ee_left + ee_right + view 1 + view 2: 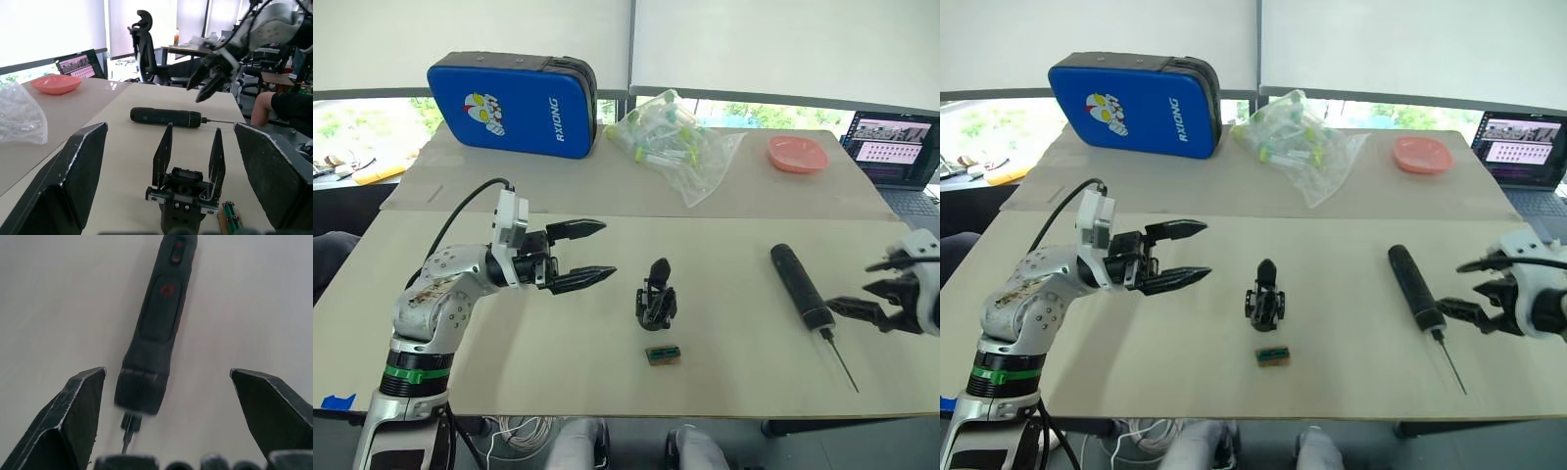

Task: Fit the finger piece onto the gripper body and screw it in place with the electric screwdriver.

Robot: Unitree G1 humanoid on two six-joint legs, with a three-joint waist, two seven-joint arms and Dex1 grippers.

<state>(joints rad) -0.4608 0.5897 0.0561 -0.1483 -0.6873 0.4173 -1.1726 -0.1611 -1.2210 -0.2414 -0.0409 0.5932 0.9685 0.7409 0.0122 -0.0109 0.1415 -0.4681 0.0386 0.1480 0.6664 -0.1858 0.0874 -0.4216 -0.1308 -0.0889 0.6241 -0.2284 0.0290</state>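
The table [724, 343] carried everything. The electric screwdriver [801, 285] lay flat just ahead of the right gripper [873, 290], whose fingers were spread wide with nothing between them, the bit pointing back at them. The left gripper [592, 254] hovered with fingers wide and empty, and the gripper body [657, 295] stood upright just beyond its fingertips. A small green-and-brown block [663, 354] lay just beside that body.
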